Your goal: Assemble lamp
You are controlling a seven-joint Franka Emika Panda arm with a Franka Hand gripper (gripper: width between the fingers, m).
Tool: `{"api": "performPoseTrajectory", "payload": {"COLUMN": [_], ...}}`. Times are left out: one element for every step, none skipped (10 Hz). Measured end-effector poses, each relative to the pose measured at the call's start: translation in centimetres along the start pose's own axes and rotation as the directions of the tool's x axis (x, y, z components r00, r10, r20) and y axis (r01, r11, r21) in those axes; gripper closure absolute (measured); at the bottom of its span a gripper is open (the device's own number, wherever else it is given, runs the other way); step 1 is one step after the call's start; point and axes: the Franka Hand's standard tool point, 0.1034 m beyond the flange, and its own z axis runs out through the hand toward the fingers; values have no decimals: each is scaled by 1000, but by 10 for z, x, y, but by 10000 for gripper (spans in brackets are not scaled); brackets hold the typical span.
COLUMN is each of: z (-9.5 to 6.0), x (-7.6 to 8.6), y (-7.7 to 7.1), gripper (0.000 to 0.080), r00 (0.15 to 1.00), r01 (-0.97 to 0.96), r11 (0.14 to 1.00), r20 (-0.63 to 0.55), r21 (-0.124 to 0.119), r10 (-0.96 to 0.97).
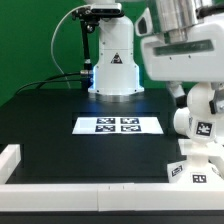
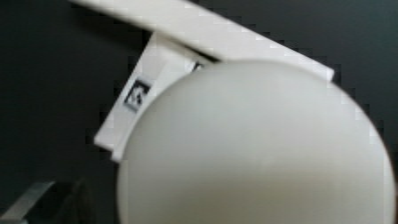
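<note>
On the black table [image 1: 50, 120], the bulb [image 2: 249, 150] looks seated in the base [image 1: 192, 166], shade partly seen and yet to fit; gripper [image 1: 188, 93] hold unclear.

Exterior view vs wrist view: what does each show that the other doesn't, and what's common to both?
Exterior view only: the thin flat white marker board mid-table, the white robot arm pedestal behind it, and the green backdrop.
Wrist view only: a close-up of the round-headed white plastic bulb, whose smooth dome fills most of the frame.
Both: the bulb, which stands at the exterior view's right, black-and-white tags on white lamp parts, and the black table.
</note>
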Motion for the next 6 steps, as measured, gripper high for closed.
{"api": "performPoseTrajectory", "payload": {"z": [-4,-4,-4,-4,-4,-3], "x": [-3,-7,-6,-5,-5,-4], "y": [-3,-7,-6,-6,-5,-4], "gripper": [101,101,101,101,101,101], "r00": [987,952,937,907,882,823], "r01": [161,303,349,420,471,567], "r11": [986,951,935,905,880,821], "r20": [-3,-12,-9,-5,-1,3], "r21": [-37,-61,-60,-61,-61,-66], "r10": [-162,-305,-350,-421,-472,-568]}}
